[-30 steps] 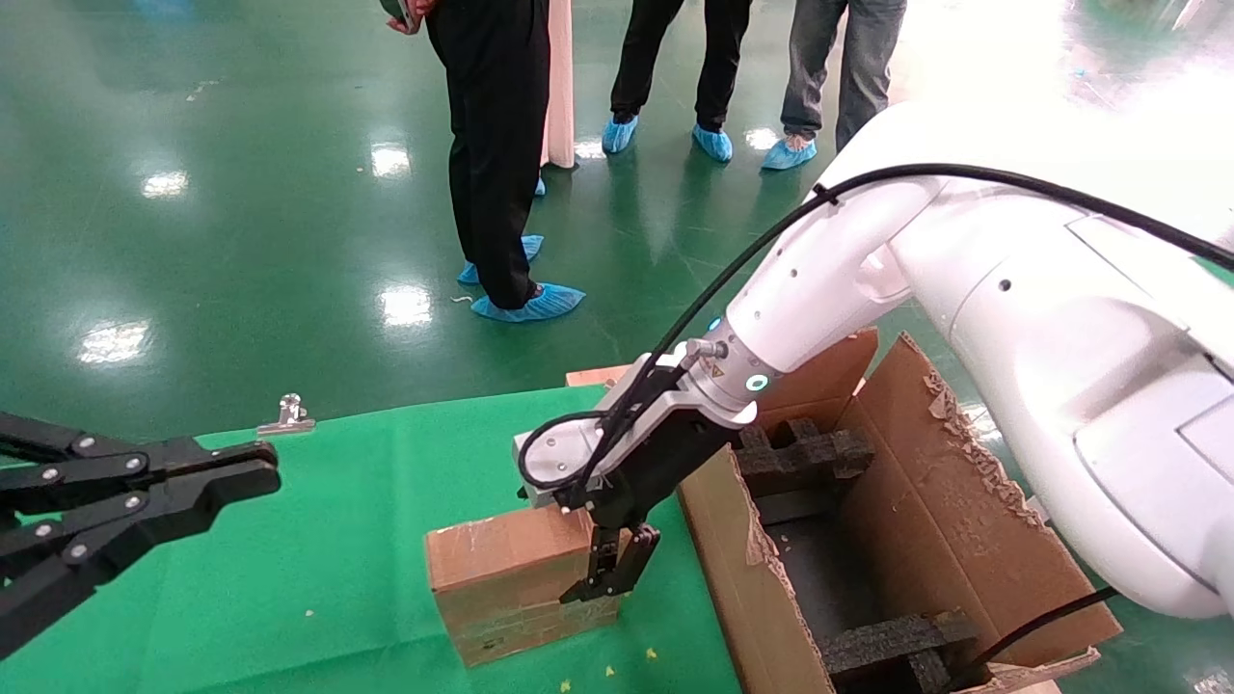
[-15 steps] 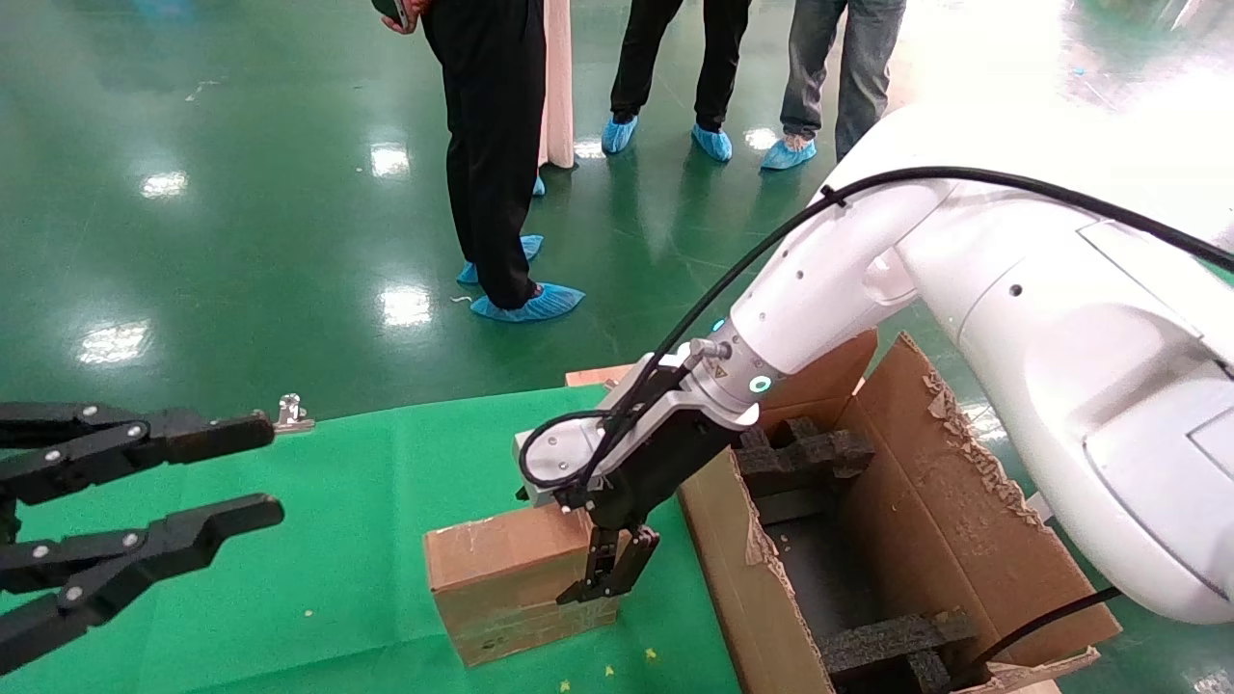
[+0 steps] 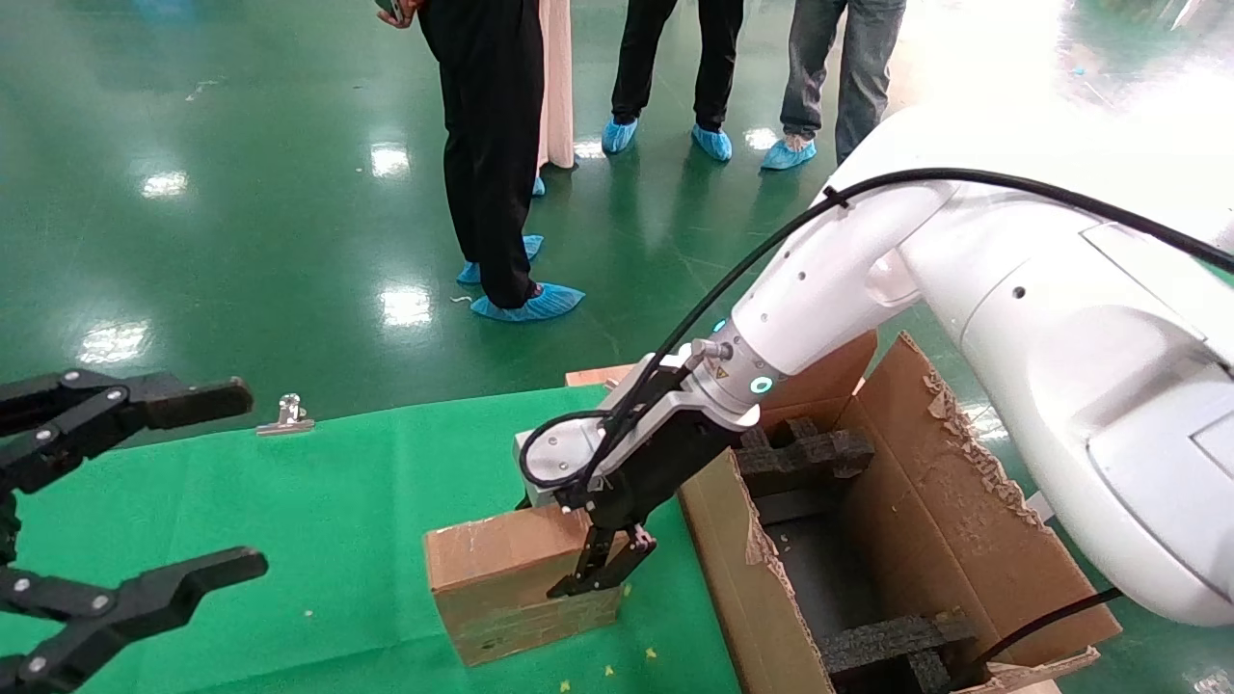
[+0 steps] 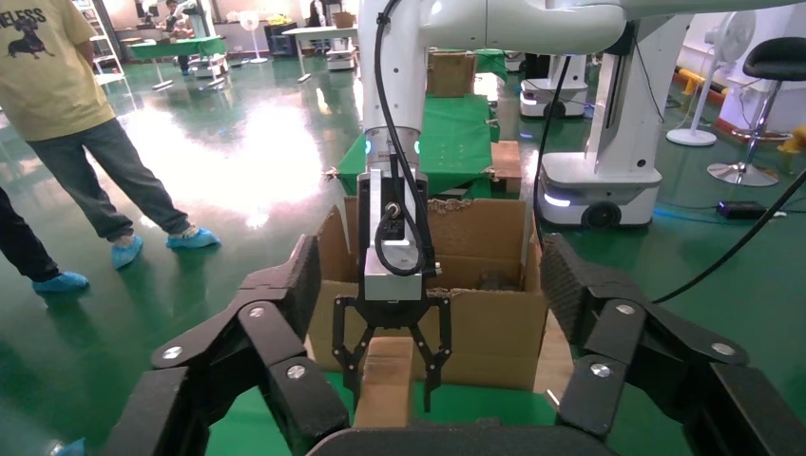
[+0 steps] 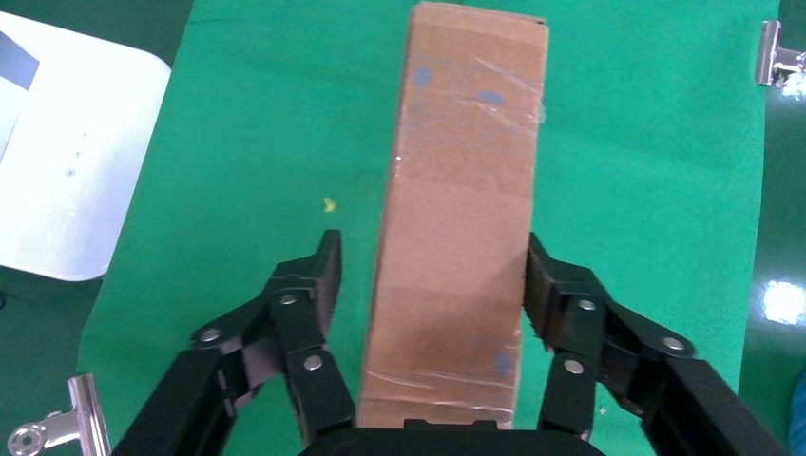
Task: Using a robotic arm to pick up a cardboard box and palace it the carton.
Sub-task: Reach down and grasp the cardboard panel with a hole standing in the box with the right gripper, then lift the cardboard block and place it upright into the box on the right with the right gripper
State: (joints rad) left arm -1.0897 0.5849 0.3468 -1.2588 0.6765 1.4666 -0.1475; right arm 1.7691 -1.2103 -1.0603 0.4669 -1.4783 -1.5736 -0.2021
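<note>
Cardboard box: we see a small brown rectangular box standing on a narrow face on the green cloth, about midway between the worktop's front and far edges and just beside the carton's near wall. Its top is sealed with clear tape that wrinkles and shines; we make out bluish scuff marks and a seam across the top in the right wrist view.

Robotic arm: the white right arm reaches down across the carton toward the box, a teal ring glowing at its silver wrist.

Right gripper: we see its black fingers spread on either side of the box's end; one finger stands apart from the cardboard and the other is close against it. From the left wrist view the fingers straddle the box.

Carton: a large brown corrugated carton at the worktop's right edge, its flaps upright and torn ragged, with black foam blocks inside.

Left gripper: it hovers over the worktop's left edge, well apart from the box, fingers wide apart and holding nothing.

Metal clip: it lies at the cloth's far edge.
</note>
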